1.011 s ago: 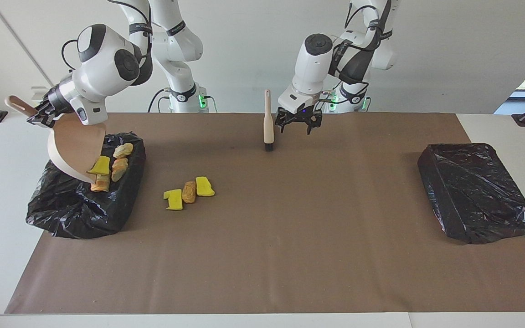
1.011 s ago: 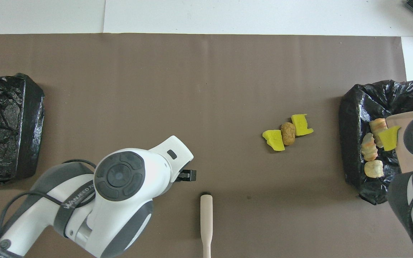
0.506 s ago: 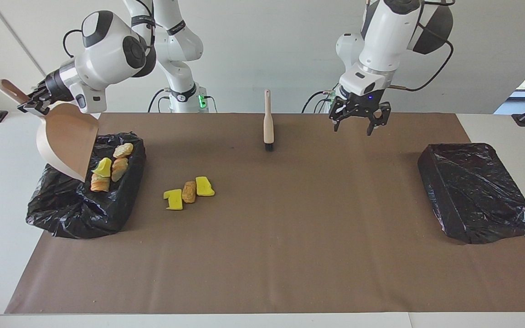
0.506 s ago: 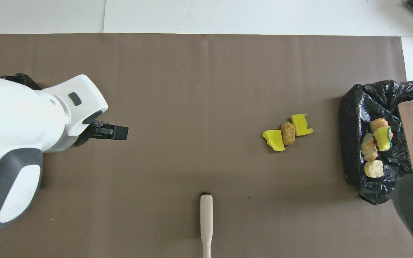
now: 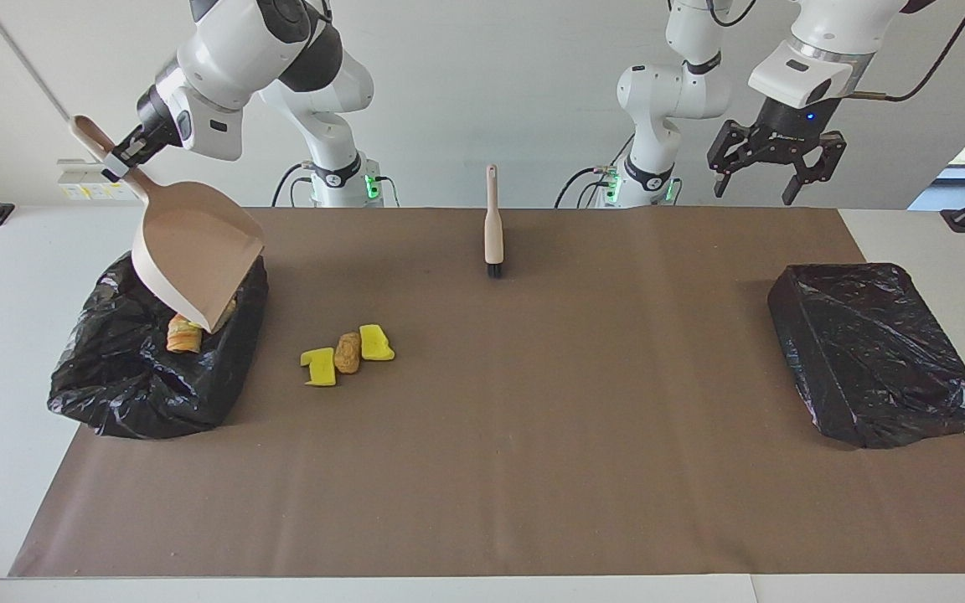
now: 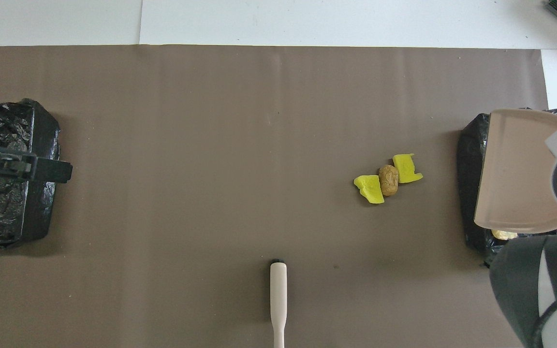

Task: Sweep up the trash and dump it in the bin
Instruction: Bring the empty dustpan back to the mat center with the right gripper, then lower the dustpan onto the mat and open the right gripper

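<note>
Bin liners: glossy, crinkled black plastic. Counter cover: matt brown paper. Dustpan: smooth, matt plastic. Sponge chunks: porous foam.

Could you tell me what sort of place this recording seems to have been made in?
Probably a robotics lab: two arms mounted at a white table covered with brown paper, with staged trash, two lined bins and a brush.

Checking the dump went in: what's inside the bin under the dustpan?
One bread piece shows in the black-lined bin at the right arm's end. The dustpan, held by the right gripper, hides part of that bin's opening.
</note>
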`<state>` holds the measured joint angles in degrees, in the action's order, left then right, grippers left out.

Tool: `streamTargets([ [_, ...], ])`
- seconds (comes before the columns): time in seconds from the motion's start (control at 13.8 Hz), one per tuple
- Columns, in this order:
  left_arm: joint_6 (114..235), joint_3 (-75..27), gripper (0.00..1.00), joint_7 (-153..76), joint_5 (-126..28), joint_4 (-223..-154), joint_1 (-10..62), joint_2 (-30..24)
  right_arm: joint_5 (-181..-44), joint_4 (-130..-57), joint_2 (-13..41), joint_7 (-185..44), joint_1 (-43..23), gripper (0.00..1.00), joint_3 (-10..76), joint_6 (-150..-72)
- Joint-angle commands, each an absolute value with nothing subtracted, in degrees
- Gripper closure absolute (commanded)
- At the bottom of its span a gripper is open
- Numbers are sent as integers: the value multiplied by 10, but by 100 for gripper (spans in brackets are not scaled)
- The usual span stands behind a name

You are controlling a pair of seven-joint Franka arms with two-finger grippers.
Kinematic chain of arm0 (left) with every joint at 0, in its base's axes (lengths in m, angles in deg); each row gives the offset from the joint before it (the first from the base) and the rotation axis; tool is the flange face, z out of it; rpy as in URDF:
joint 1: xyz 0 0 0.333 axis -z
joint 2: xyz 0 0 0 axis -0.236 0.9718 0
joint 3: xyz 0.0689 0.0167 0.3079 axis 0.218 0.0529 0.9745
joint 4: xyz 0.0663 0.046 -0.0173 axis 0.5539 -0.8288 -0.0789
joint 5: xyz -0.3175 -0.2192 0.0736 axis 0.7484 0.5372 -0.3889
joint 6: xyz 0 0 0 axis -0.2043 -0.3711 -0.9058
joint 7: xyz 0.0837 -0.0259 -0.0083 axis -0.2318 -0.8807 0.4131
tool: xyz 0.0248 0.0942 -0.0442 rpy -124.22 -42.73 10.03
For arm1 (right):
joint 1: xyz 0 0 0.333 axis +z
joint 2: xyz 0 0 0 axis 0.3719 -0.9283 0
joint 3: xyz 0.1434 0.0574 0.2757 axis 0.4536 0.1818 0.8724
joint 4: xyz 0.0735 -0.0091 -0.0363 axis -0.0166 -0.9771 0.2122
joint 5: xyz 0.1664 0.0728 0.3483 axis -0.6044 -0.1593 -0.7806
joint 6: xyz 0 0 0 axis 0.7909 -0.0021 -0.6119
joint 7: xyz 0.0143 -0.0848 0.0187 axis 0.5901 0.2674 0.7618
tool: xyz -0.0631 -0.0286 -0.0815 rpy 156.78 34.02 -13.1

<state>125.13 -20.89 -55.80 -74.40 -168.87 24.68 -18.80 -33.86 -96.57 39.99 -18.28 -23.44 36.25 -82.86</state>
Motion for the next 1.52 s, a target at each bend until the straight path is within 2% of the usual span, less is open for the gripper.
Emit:
streamTargets([
  [0.0,1231,-213,0,-566,-754,-1667,231,-178,-419,-947,387,-285,-237,100,364,-825],
  [0.14,1218,-211,0,-579,-749,-1659,213,-174,-486,-946,373,-361,-216,100,379,-822],
  [0.43,1209,-210,0,-616,-752,-1641,191,-172,-610,-921,312,-569,-166,100,381,-827],
  [0.72,1173,-208,0,-638,-752,-1579,169,-132,-716,-813,185,-850,-88,100,382,-839],
  [1.08,1178,-208,0,-639,-747,-1575,165,-132,-812,-809,95,-1049,-42,100,382,-1026],
  [1.23,1189,-209,0,-640,-747,-1576,166,-134,-827,-782,49,-1116,-19,100,382,-1063],
  [1.3,1191,-209,0,-640,-747,-1576,165,-134,-847,-779,26,-1184,-21,100,382,-1111],
  [1.44,1191,-208,0,-639,-747,-1577,165,-135,-849,-789,9,-1214,-15,100,382,-1164],
])
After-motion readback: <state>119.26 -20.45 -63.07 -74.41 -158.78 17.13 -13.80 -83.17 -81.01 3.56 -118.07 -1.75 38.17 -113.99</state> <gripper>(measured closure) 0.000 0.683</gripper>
